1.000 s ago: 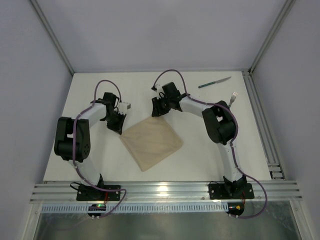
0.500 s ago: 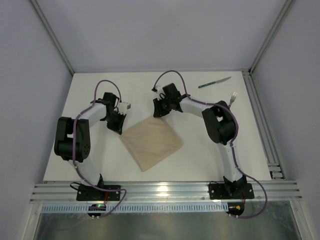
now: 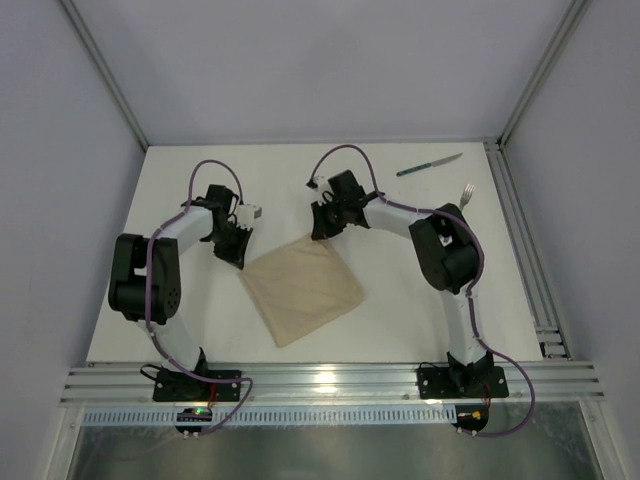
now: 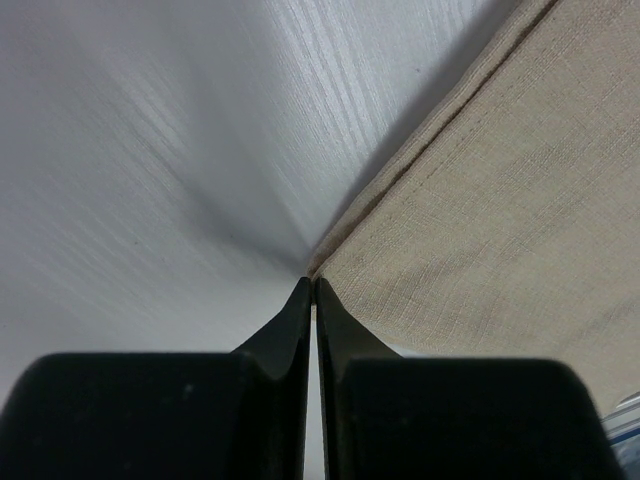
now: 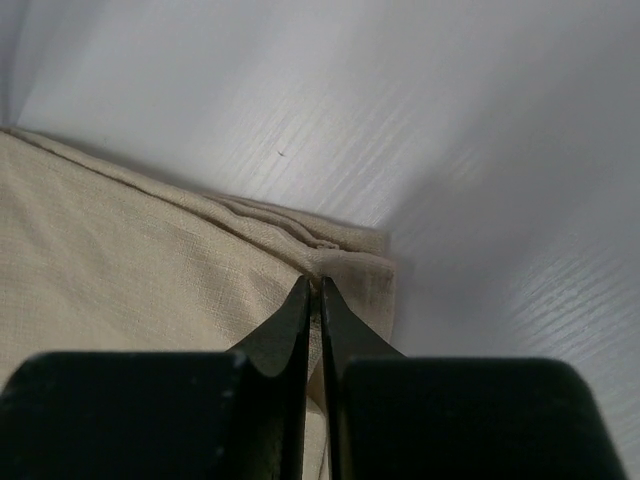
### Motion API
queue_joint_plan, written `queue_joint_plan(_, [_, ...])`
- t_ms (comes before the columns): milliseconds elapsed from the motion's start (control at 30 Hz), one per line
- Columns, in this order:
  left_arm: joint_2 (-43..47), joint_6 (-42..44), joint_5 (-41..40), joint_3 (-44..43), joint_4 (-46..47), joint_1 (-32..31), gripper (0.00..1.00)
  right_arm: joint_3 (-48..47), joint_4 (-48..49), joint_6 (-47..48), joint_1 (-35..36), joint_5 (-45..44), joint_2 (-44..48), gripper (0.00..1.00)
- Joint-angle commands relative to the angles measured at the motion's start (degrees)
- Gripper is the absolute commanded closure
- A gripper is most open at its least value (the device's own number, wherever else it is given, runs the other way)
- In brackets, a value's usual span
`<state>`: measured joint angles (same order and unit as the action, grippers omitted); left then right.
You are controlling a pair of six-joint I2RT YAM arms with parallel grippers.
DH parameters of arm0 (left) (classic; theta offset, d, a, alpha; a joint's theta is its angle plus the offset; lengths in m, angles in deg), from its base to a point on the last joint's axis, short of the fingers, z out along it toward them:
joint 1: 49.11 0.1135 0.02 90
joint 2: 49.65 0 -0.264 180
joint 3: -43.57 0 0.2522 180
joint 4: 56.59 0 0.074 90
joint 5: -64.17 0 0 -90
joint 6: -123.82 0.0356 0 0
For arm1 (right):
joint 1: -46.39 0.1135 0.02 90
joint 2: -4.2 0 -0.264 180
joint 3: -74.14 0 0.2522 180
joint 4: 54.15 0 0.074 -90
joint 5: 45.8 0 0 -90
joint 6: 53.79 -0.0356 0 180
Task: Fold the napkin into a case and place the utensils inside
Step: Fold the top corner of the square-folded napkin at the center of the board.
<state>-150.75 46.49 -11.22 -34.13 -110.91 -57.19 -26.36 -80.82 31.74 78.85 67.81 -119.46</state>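
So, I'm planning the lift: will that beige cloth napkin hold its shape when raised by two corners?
Probably floppy: the beige woven cloth napkin bunches into soft wrinkles at one corner. Likely light: it lies thin and flat on the white table. Its coarse weave should resist slipping.

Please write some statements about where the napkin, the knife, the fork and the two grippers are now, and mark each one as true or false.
1. The napkin lies on the table with no utensil on it. True.
2. The right gripper is shut on a corner of the napkin. True.
3. The knife lies on the napkin. False: it lies on the bare table at the far right, apart from the napkin.
4. The fork is inside the napkin. False: it lies on the table at the right side, outside the napkin.
5. The left gripper is wide open. False: it is shut on the napkin's left corner.
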Motion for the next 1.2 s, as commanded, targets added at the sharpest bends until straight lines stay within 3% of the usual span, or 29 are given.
queue_joint_plan(0, [2.22, 0.96, 0.42, -0.74, -0.22, 0.08, 0.98, 1.31, 0.43, -0.54, 0.23, -0.06, 5.44, 0.94])
queue_joint_plan(200, [2.31, 1.04, 0.16, -0.66, -0.4, 0.08, 0.98, 1.92, 0.78, -0.45, 0.49, 0.29, 7.02, 0.83])
queue_joint_plan(233, [2.4, 1.04, 0.15, -0.66, -0.4, 0.08, 0.98, 2.1, 0.69, -0.45, 0.66, 0.38, 7.11, 0.76])
queue_joint_plan(733, [2.75, 1.31, 0.16, -0.57, -0.49, 0.08, 0.99, 3.95, -0.98, 0.43, 0.67, -1.12, 5.71, 0.69])
queue_joint_plan(767, [2.84, 1.31, 0.15, -0.57, -0.49, 0.08, 0.99, 3.95, -0.98, 0.34, 0.67, -0.77, 5.79, 0.7])
queue_joint_plan(933, [3.01, 1.31, 0.15, -0.75, -0.58, 0.08, 1.0, 4.03, -0.89, 0.43, 0.67, 0.11, 6.67, 0.96])
queue_joint_plan(1167, [4.07, 1.92, -0.29, -0.75, -1.19, 0.08, 0.99, 7.89, -0.02, 1.04, 2.68, 1.26, 11.85, 0.96])
